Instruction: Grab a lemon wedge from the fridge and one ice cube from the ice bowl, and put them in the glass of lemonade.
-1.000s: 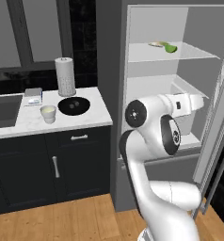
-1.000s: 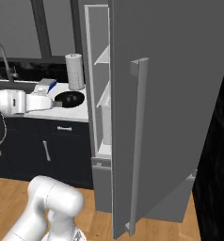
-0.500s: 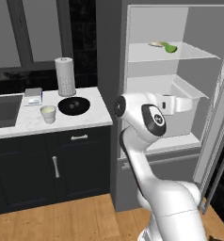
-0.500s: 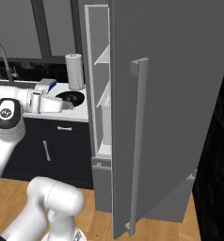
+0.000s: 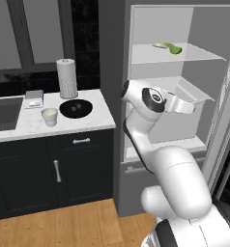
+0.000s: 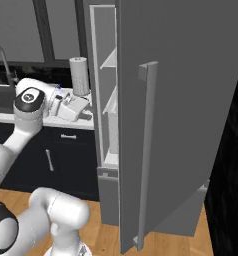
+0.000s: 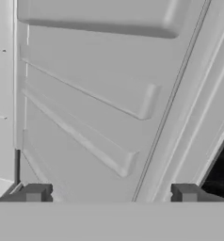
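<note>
The fridge stands open, and its door swings out to the right. On its top white shelf lies the lemon wedge, small and green, beside a pale elongated item. My gripper hangs in front of the middle shelf, well below the wedge. In the hand view my gripper is open, with nothing between the fingers, and faces white fridge walls and ledges. On the counter to the left sit the black ice bowl and the glass of lemonade.
A white paper-towel roll stands behind the bowl, with a small box and a sink further left. The door's long bar handle juts out at the right. Dark cabinets run under the white counter.
The arm's upper joints have turned and risen, while the hand has stayed in front of the fridge's middle shelf. The jaws are as wide apart as before.
</note>
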Controlling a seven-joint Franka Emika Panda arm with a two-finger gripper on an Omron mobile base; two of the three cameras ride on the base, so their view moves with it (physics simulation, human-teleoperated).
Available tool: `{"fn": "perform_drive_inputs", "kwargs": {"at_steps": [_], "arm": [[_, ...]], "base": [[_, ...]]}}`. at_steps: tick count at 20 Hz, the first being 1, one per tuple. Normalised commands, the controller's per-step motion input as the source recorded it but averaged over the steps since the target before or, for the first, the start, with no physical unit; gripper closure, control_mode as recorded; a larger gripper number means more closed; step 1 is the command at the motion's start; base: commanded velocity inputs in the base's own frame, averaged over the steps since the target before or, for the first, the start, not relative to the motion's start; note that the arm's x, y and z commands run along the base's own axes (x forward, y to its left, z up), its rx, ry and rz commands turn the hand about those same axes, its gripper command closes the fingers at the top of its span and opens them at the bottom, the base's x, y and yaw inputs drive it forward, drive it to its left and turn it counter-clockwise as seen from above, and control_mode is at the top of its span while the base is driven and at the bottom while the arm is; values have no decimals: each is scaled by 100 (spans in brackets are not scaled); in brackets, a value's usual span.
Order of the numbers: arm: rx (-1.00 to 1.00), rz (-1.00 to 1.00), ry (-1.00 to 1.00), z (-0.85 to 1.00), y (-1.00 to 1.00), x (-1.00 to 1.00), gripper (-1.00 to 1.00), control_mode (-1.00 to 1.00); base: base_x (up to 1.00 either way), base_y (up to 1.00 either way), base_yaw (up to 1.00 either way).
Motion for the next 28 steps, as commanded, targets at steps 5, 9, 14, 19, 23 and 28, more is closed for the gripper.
{"fn": "perform_drive_inputs", "kwargs": {"at_steps": [5, 9, 14, 19, 23, 28], "arm": [[0, 0, 0, -16, -68, -1, -100, -100], [-1, 0, 0, -34, -88, -5, -100, -100], [0, -5, 0, -20, -85, 3, -100, -100], [0, -11, 0, -12, -95, 0, -100, -100], [0, -11, 0, -13, -100, 0, -100, -100], [0, -9, 0, -10, -100, 0, -100, -100]], "base": [[0, 0, 0], [0, 0, 0], [0, 0, 0], [0, 0, 0], [0, 0, 0], [0, 0, 0]]}}
